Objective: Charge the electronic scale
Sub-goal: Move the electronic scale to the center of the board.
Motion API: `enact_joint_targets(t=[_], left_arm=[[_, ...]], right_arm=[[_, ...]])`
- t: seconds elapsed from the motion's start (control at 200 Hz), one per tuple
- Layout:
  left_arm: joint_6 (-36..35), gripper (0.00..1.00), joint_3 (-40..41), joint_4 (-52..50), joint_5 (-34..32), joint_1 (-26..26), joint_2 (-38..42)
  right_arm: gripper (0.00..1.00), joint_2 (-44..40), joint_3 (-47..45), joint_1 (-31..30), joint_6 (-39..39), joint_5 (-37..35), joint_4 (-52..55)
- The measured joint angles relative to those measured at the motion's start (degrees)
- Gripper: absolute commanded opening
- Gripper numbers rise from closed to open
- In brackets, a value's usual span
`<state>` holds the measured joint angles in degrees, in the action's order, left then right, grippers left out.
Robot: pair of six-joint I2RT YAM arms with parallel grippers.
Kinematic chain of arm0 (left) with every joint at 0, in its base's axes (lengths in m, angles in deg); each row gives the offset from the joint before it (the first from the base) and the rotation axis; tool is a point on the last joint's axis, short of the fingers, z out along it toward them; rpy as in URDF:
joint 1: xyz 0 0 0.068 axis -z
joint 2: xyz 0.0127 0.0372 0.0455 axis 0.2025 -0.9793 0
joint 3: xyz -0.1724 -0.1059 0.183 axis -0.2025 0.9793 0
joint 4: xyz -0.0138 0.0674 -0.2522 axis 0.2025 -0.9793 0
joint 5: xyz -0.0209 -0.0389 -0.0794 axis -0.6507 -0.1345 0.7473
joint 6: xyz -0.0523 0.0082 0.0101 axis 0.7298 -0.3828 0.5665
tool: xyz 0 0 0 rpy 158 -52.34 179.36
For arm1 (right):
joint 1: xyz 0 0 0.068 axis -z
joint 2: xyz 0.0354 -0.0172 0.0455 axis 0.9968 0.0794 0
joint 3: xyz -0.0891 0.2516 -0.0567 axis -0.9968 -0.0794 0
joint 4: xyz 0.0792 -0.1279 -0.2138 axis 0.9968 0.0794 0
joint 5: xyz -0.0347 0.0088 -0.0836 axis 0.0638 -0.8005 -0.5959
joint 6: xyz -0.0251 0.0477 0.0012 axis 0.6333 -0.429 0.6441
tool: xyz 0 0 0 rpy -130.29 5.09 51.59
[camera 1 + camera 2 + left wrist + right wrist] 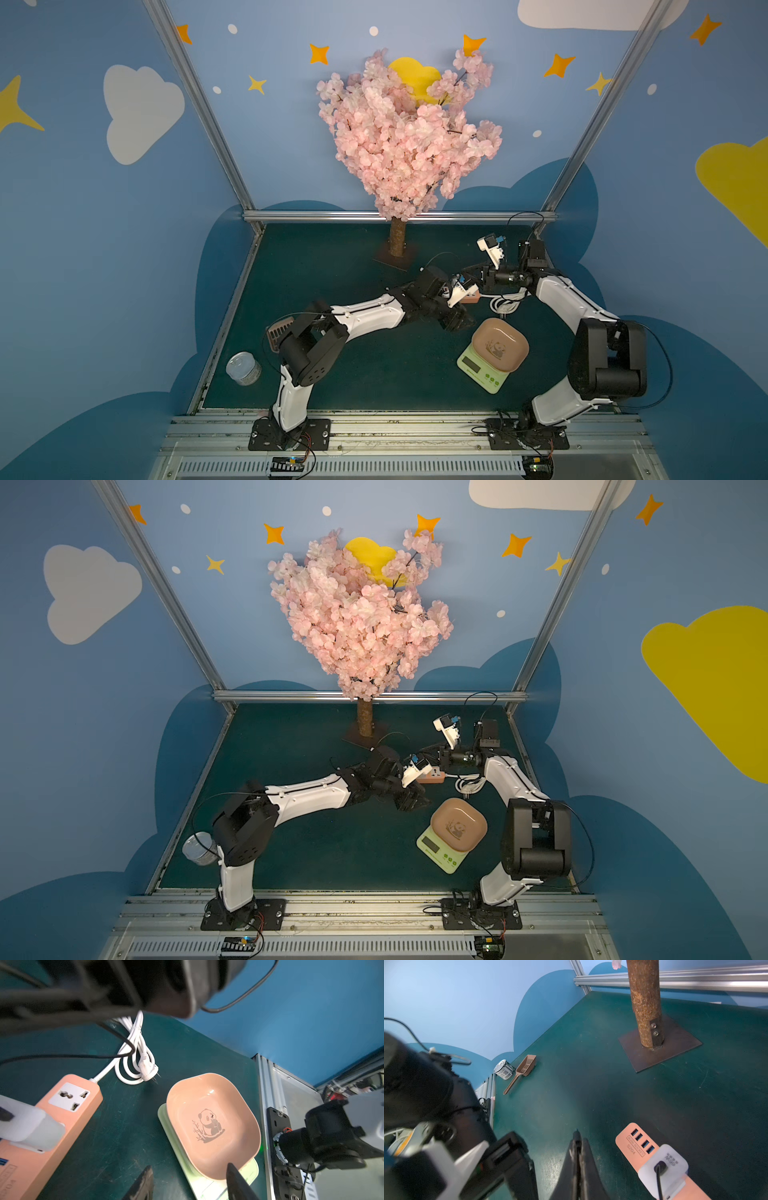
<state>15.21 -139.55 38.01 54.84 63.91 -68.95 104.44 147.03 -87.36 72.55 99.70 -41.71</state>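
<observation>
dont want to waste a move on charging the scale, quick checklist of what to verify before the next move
1. Left pincer open and empty: ok.
2. Right pincer shut, nothing seen in it: ok.
3. White charger seated in the orange power strip: ok.
4. Strip's own plug in a socket: not ok, it lies loose with its prongs bare.
5. Charger's black cable plugged into the electronic scale: cannot tell, no port on the scale shows.
</observation>
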Motion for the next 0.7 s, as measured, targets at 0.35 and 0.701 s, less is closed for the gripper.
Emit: enact_joint_targets(t=[0.35, 0.701], left_arm=[[7.72, 0.56, -8.44, -6.1, -14.47, 5.18, -9.07], [11.61, 0.27, -14.27, -10.23, -18.47, 6.34, -13.66]], right_arm=[[0.0, 3.08, 2.97, 0.0, -1.95, -0.9, 1.7], [0.0, 4.52, 3.82, 0.04, -2.89, -1.05, 2.58]])
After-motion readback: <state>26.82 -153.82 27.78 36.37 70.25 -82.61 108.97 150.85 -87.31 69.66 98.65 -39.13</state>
